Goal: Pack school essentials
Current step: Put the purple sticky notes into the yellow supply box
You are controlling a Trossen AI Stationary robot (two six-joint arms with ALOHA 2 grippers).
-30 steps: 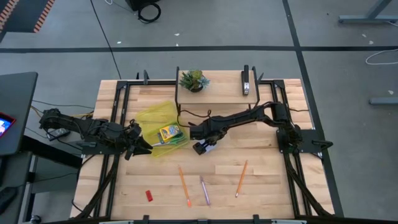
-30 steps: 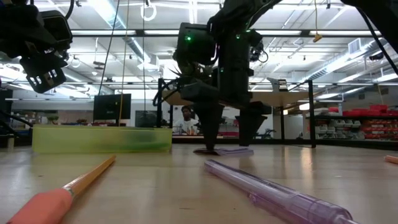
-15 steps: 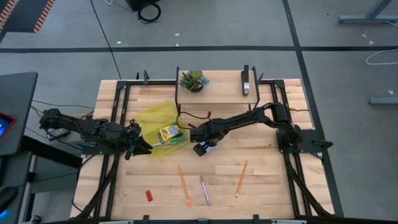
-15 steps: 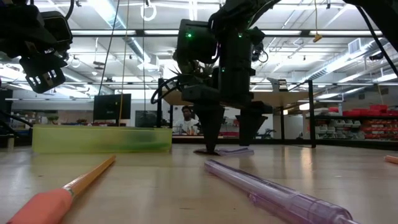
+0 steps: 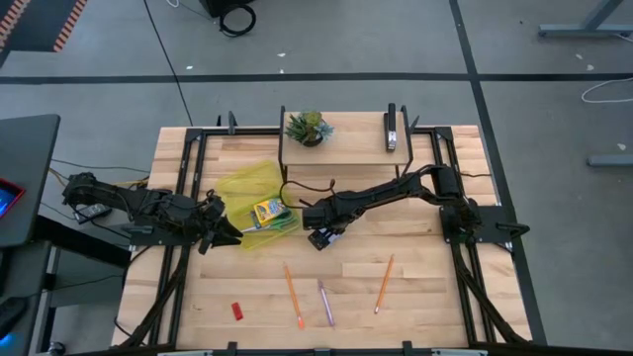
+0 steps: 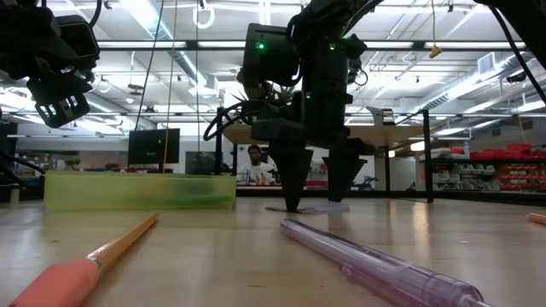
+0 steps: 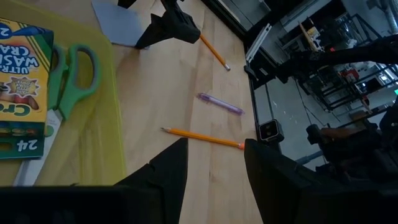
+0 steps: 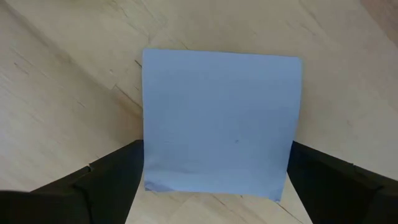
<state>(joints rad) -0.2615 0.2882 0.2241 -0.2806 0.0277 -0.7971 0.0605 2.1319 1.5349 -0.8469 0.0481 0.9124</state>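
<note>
A pale blue square notepad [image 8: 221,121] lies flat on the table. My right gripper [image 5: 318,238] points straight down over it, open, one finger beside each of two opposite edges, and its fingertips [image 6: 294,203] reach table level. An open yellow-green case [image 5: 247,188] holds the crayon box [image 5: 267,211] and the green-handled scissors [image 7: 71,74]. My left gripper [image 5: 227,232] hovers open at the case's near left side with nothing between its fingers. Two orange pencils [image 5: 293,295] [image 5: 383,283], a purple pen [image 5: 325,303] and a red eraser [image 5: 237,311] lie near the front. My right gripper comes from above, and its fingers [image 8: 112,180] stand close beside the notepad's two opposite edges [image 8: 148,162]. I cannot tell whether they touch it. The notepad lies flat on the table.
A raised wooden shelf [image 5: 346,148] at the back carries a small potted plant [image 5: 307,127] and a black stapler [image 5: 392,129]. Black frame rails run along the table's left and right sides. Bare wood lies between the notepad and the pencils.
My right gripper has turned a little over the notepad while staying in place. The notepad has not moved.
</note>
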